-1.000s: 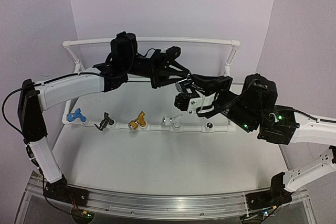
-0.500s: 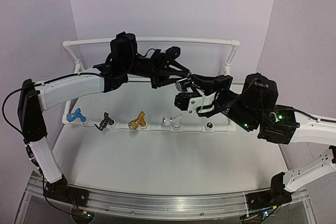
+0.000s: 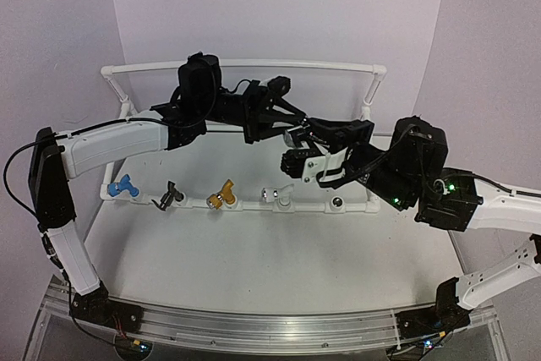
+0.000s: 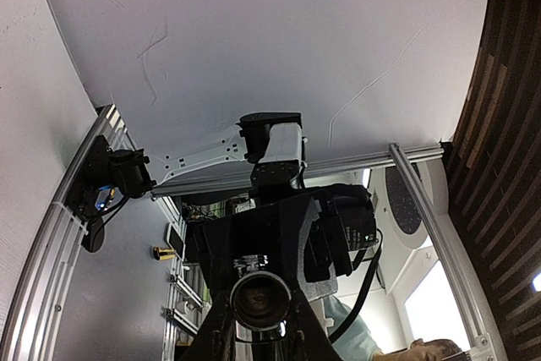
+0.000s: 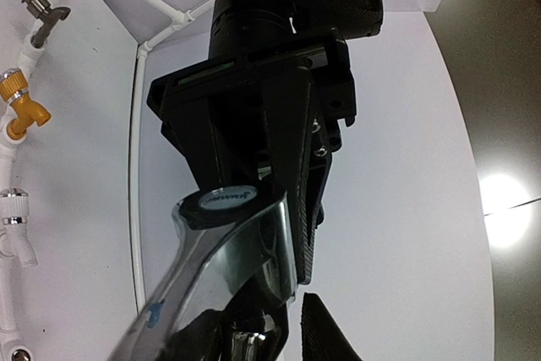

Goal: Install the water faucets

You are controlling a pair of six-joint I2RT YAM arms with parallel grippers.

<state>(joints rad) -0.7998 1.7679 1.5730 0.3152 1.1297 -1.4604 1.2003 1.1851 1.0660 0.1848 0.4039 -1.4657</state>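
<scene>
Left claw [image 3: 294, 129] clamps the silver faucet [image 5: 237, 247] over the pipe frame [image 3: 254, 62]; right claw's [image 3: 297, 151] state is unclear.

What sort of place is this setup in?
Likely a robotics lab test bench: the left arm and right arm bolted to an aluminium rail, plain white backdrop walls, and a white pipe frame carrying small coloured faucets.
</scene>
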